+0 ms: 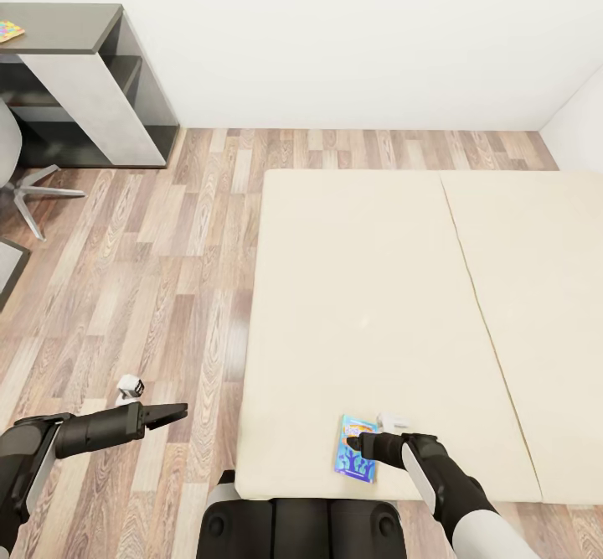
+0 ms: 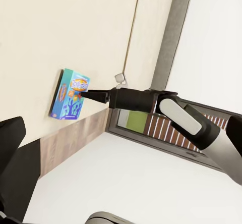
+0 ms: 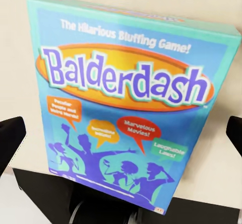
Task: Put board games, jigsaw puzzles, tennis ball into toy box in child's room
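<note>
Right tool (image 1: 362, 442) hovered spread wide over the board game (image 1: 356, 459) lying flat near the bed's (image 1: 377, 291) front edge; probably light, stiff and slick, best pinched across its thin edges.

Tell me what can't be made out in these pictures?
- Jigsaw puzzle: cut off by the head view's left edge on the desk.
- Right gripper: head view, whether it touches the board game is unclear.
- Board game's underside: hidden in the right wrist view.
- Chair: mostly off-frame.
</note>
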Motion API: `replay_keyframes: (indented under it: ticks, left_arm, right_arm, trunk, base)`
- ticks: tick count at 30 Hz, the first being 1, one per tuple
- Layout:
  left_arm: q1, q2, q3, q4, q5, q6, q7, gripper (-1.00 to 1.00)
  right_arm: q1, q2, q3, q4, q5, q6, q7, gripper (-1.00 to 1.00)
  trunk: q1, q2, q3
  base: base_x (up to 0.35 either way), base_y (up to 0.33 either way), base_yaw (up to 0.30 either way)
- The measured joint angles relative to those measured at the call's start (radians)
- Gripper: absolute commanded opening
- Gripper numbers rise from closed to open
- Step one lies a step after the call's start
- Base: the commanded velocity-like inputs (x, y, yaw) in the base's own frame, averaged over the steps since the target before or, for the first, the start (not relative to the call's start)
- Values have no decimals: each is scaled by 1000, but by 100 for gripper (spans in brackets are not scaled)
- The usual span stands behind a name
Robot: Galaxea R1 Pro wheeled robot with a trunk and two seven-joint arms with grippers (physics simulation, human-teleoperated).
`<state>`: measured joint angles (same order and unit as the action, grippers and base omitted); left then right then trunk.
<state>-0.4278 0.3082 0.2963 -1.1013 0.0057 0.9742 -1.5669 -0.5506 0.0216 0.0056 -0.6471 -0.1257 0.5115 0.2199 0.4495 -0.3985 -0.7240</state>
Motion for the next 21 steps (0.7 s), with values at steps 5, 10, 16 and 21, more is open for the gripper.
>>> replay_keyframes:
  ticks: [5,10,16,21]
  left_arm:
    - [0,0,0,0,0,0,0,100]
    - [0,0,0,0,1,0,0,100]
    - [0,0,0,0,1,0,0,100]
    - [0,0,0,0,0,0,0,100]
  right_arm:
    - [0,0,0,0,0,0,0,100]
    - [0,0,0,0,1,0,0,100]
    - [0,0,0,0,1,0,0,100]
    - [0,0,0,0,1,-1,0,100]
  trunk:
    - [0,0,0]
    - [0,0,0]
    - [0,0,0]
    - [0,0,0]
  base:
    - [0,79,0]
    - [0,9,0]
    - [0,1,0]
    - [0,0,0]
